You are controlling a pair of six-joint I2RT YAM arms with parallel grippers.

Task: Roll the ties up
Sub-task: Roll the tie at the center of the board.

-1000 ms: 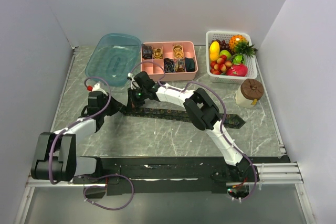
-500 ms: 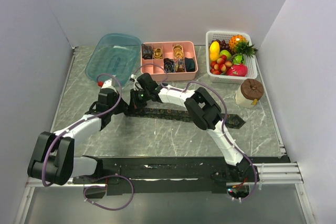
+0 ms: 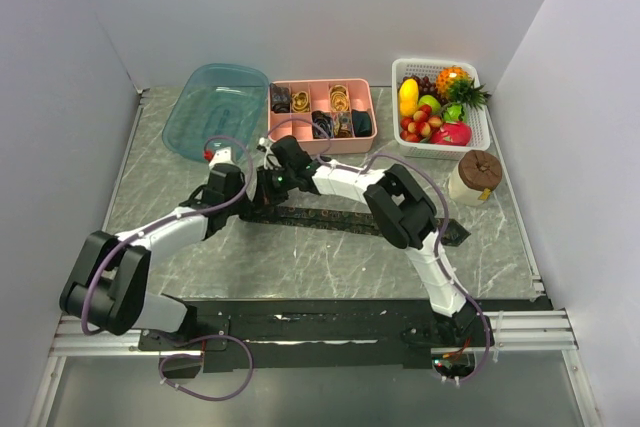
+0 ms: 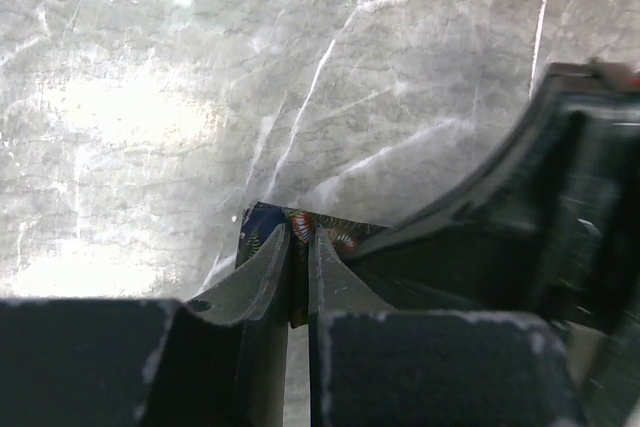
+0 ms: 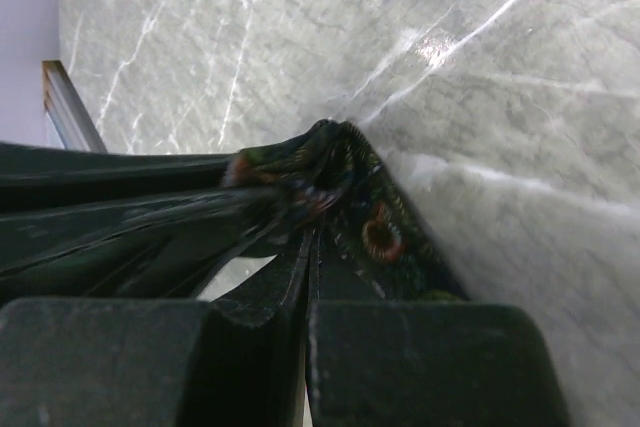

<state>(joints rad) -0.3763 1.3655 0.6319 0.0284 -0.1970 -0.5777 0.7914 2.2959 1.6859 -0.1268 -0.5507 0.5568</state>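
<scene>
Left gripper (image 4: 298,239) pinched on tie (image 3: 322,217) end; right gripper (image 5: 308,235) clamped on it too (fabric bunched there). Tie lies flat from centre-left to right on table (image 3: 300,267). Rolled ties (image 3: 300,100) in tray (image 3: 320,83), upper centre.

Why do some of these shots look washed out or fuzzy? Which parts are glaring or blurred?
Left wrist view: a white glare patch blooms on the grey marble tabletop, and the left arm's dark fingers close to the lens are soft. Right wrist view: the right arm's fingers are dim and blurred, the dark patterned fabric necktie sharper. Top view: even light, soft shadows, all crisp.
</scene>
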